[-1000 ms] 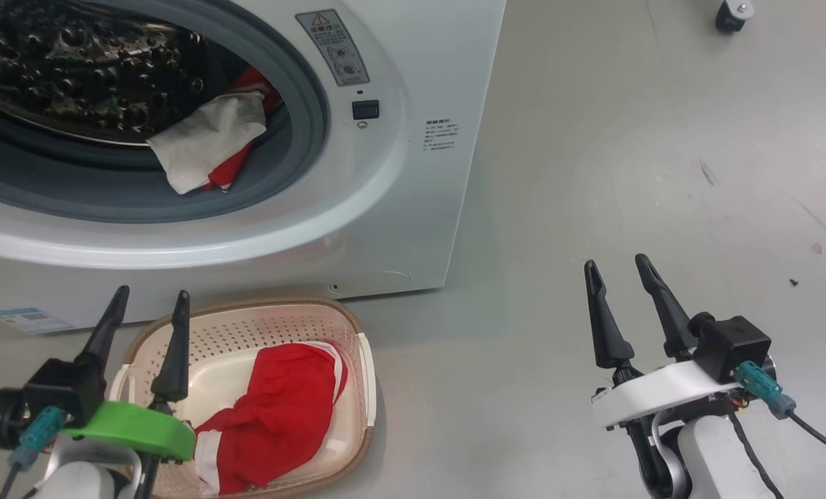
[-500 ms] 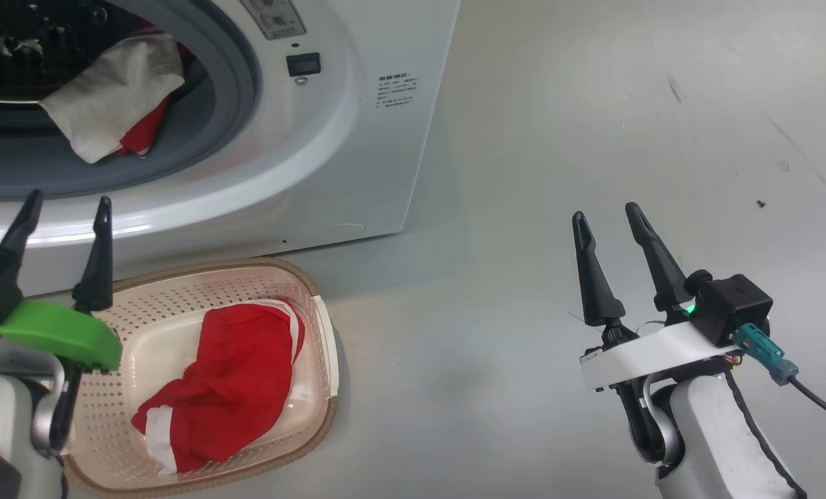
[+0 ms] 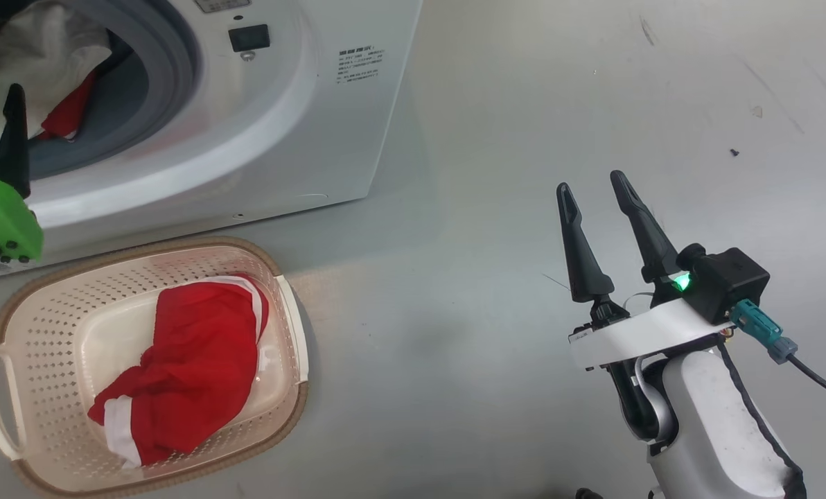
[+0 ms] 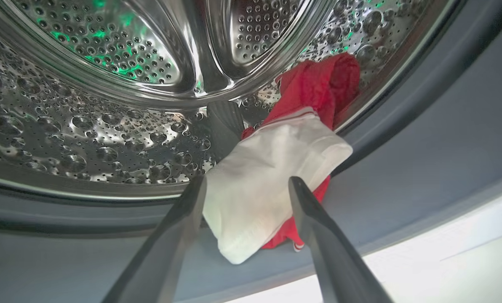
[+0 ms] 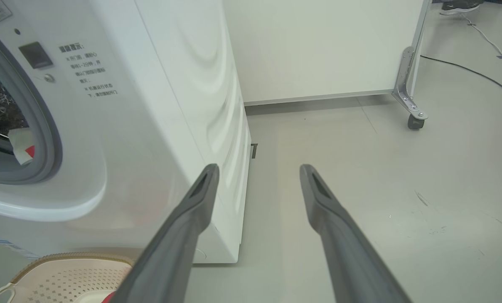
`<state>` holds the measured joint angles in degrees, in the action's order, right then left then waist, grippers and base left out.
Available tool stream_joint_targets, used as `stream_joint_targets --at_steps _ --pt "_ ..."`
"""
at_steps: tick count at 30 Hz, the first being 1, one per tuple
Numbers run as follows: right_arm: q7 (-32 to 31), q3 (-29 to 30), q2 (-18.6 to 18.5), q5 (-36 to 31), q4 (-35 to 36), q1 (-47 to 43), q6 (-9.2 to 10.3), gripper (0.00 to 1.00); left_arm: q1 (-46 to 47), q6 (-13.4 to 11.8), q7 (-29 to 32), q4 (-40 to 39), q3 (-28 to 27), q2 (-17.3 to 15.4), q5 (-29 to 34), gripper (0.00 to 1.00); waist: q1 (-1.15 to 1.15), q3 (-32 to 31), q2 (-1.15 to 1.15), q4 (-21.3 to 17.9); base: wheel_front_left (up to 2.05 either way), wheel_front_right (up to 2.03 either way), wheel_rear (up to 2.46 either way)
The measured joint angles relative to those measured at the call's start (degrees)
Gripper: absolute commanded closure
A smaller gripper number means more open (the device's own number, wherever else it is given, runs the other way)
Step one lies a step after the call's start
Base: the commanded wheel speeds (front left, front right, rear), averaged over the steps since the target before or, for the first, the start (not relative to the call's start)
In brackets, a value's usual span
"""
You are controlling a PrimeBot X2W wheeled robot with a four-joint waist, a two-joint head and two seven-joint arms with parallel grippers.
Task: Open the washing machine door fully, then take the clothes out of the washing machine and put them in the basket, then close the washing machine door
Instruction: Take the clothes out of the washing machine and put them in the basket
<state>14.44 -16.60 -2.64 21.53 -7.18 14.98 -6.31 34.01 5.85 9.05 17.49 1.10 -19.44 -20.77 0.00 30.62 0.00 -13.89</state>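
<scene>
The washing machine (image 3: 260, 125) stands with its drum mouth uncovered; its door is out of view. Red and white clothes (image 4: 276, 168) hang from the steel drum (image 4: 86, 139) over the grey seal (image 4: 423, 147). My left gripper (image 4: 247, 182) is open just before that white cloth, a finger on each side of it; one finger (image 3: 12, 138) rises at the head view's left edge. The cream basket (image 3: 285, 312) sits on the floor below the machine with a red garment (image 3: 191, 360) in it. My right gripper (image 3: 591, 181) hangs open over bare floor to the right.
A white panel on a caster wheel (image 5: 411, 122) stands behind the machine, and a cable (image 5: 465, 69) runs across the floor at the far right. The basket's corner (image 5: 65, 269) lies left of the right gripper (image 5: 259, 169). Grey floor spreads to the machine's right.
The head camera has swung, so the whole scene slid left and up. My left gripper has gone from above the basket across to the drum mouth. The right gripper stays open and still.
</scene>
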Motion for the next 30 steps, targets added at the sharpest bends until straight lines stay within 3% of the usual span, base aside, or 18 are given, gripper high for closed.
stream_joint_targets --at_steps 11,30 --pt "0.0 -1.3 0.0 1.7 0.3 1.3 0.94 0.0 8.4 0.5 8.8 5.9 1.8 -3.5 0.8 0.0 0.0 2.1 0.0 -2.3 0.0 0.0 0.0" --pt "0.0 -4.1 0.0 4.2 0.7 2.7 1.52 0.0 17.3 0.6 16.6 14.8 4.8 -3.6 1.3 0.0 0.0 4.3 0.0 -5.5 0.0 0.0 0.0"
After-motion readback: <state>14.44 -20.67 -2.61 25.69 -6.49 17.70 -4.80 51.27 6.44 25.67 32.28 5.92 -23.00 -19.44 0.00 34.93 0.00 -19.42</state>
